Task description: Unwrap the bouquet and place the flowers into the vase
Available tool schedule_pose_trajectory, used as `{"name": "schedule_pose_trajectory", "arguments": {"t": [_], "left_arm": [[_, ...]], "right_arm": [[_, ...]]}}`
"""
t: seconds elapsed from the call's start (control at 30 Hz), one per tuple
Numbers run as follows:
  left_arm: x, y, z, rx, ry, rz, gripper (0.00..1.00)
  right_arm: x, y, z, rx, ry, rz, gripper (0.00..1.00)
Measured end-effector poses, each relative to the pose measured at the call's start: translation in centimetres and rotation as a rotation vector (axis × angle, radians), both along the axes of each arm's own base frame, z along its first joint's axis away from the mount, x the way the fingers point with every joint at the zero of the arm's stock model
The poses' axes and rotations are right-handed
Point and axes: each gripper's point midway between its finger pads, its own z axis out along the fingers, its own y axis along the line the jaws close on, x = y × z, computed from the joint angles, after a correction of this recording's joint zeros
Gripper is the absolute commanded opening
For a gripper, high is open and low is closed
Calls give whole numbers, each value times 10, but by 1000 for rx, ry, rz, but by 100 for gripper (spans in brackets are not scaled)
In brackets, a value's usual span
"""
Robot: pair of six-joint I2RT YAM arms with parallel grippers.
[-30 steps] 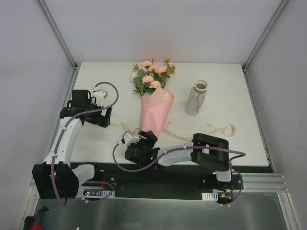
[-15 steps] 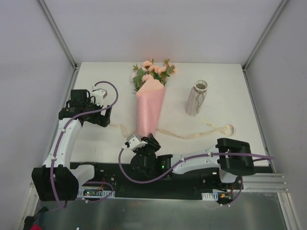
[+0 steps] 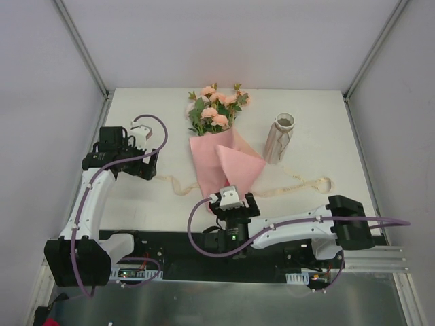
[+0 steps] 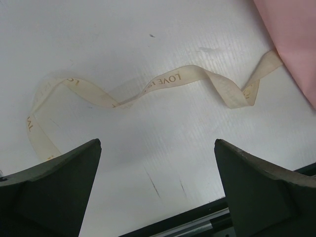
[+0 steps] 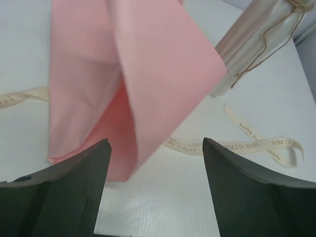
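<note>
1. The left gripper (image 3: 151, 166) sits at the left of the table (image 3: 326, 115), well apart from the wrap. Its jaws are spread wide and hold nothing, and it has not shifted over the last second. Its wrist view shows an edge of the wrap and the loose cream ribbon (image 4: 168, 81) lying on the surface below it.
2. The bouquet (image 3: 214, 146) lies mid-table, between the left gripper and the vase (image 3: 280, 139).
3. Change noted: a moment ago the salmon paper sheet (image 3: 238, 166) was a tight, closed cone. Now a broad flap has fallen open to the right, towards the vase. Judgement: with the ribbon already off, unwrapping is under way but not finished, as the left half of the sheet is folded over the stems.
4. Orientation: the long axis runs near to far. The flowers (image 3: 216, 109) point at the far edge, and the stem end points at the arm bases.
5. The right gripper (image 3: 234, 197) is just near the foot of the wrap, having crossed from its left side. Its jaws have reopened and hold nothing.
6. The vase is upright and empty. The flap's corner lies just beside its base; contact cannot be determined.
</note>
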Motion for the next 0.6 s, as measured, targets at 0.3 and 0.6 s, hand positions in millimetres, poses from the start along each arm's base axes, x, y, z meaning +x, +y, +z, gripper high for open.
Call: {"name": "schedule_pose_trajectory", "arguments": {"t": [0.3, 0.6], "left_arm": [[5, -41, 13, 2, -10, -149, 99], [32, -84, 38, -13, -31, -254, 99]], "right_arm": [[-9, -25, 38, 378, 11, -64, 80], [41, -99, 110, 495, -27, -248, 81]]}}
